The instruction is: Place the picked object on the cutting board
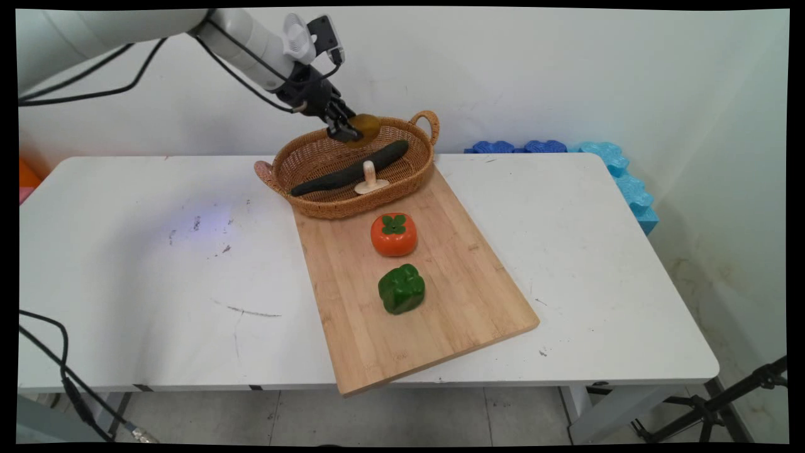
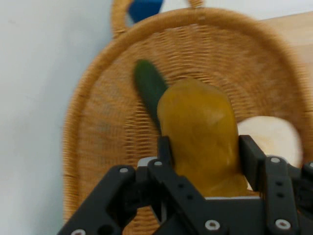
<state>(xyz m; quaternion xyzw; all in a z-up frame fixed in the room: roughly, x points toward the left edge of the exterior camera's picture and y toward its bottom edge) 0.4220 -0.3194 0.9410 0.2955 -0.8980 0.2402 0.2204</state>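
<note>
Wicker is what your end effector hangs over: you have its two fingers closed on a brownish-yellow potato, held above the basket's back rim. Inside lie a dark cucumber and a pale mushroom. Nearer you, a cutting board on the counter carries a persimmon and a green pepper.

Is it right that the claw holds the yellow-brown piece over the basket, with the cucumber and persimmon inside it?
Not quite. The claw holds the yellow-brown piece over the basket, but the cucumber lies in it with a mushroom. The persimmon sits on the board, as the main view shows.
</note>
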